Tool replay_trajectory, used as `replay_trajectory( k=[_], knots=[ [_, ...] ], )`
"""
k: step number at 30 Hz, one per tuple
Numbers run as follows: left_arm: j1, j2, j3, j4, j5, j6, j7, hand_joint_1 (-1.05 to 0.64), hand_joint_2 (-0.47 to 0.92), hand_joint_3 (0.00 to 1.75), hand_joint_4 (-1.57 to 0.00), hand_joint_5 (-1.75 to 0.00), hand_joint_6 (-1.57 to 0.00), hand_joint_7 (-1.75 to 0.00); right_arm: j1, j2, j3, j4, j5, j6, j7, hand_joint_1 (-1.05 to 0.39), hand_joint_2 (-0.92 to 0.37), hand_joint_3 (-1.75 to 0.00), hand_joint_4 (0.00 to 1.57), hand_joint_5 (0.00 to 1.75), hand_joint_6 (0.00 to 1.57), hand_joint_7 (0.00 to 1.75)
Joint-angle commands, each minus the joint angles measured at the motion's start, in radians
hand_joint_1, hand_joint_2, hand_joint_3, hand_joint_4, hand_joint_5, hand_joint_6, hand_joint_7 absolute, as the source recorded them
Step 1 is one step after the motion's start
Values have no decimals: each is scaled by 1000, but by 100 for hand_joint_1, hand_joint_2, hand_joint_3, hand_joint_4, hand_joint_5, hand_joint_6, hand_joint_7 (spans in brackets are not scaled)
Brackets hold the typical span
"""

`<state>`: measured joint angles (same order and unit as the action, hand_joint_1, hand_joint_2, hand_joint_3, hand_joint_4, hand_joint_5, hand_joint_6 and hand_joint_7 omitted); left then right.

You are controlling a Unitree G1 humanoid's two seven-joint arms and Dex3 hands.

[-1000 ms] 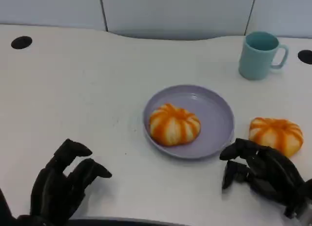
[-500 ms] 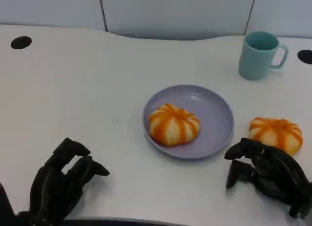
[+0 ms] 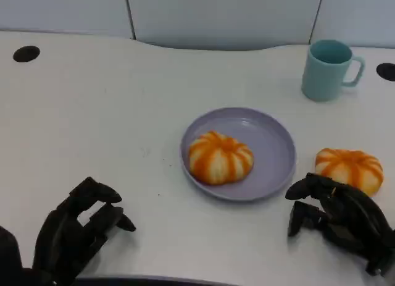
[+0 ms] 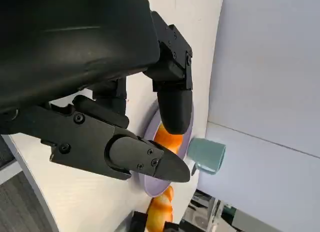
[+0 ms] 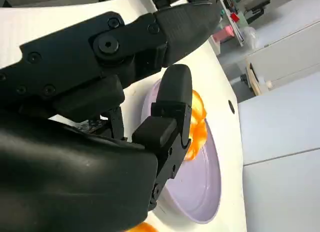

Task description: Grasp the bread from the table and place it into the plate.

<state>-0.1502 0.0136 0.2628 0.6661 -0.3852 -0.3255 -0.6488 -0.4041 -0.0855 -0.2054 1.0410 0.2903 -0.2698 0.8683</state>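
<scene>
One orange-striped bread (image 3: 220,157) lies in the left half of the lilac plate (image 3: 271,144) at the table's middle. A second orange-striped bread (image 3: 349,168) sits on the table just right of the plate. My right hand (image 3: 338,219) is close in front of this second bread, fingers loosely curled and apart, holding nothing. My left hand (image 3: 77,233) is at the near left edge, far from the plate, with nothing in it. The left wrist view looks past its fingers (image 4: 172,101) to the plate (image 4: 148,184) and bread (image 4: 170,139). The right wrist view shows the plate (image 5: 200,192) with bread (image 5: 198,123).
A teal mug (image 3: 329,70) stands at the back right, handle to the right; it also appears in the left wrist view (image 4: 205,154). Two dark round holes (image 3: 26,53) mark the table's far corners. A grey wall runs behind the table.
My left hand has stayed in about the same place. My right hand has shifted slightly right and nearer to me. Both breads and the plate stayed put.
</scene>
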Motion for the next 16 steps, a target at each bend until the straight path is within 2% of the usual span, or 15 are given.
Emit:
replay_trajectory(
  k=[1,13,16],
  knots=[
    [7,19,3,-5,1,2,13,-65,90,1,-45,-175,-41,-150,30,-5,-2,27,-9,18,-24,-52,-92,-10,55,165,72,102],
    [-10,22,8,36,-5,-25,-10,-62,92,1,-46,-175,-41,-152,28,-7,1,27,-9,19,-25,-54,-92,-9,55,163,70,107],
    [-15,21,7,47,-4,-27,-7,-62,92,1,-46,-175,-41,-153,25,-8,0,29,-7,13,-17,-56,-92,-9,54,169,70,107]
  ],
)
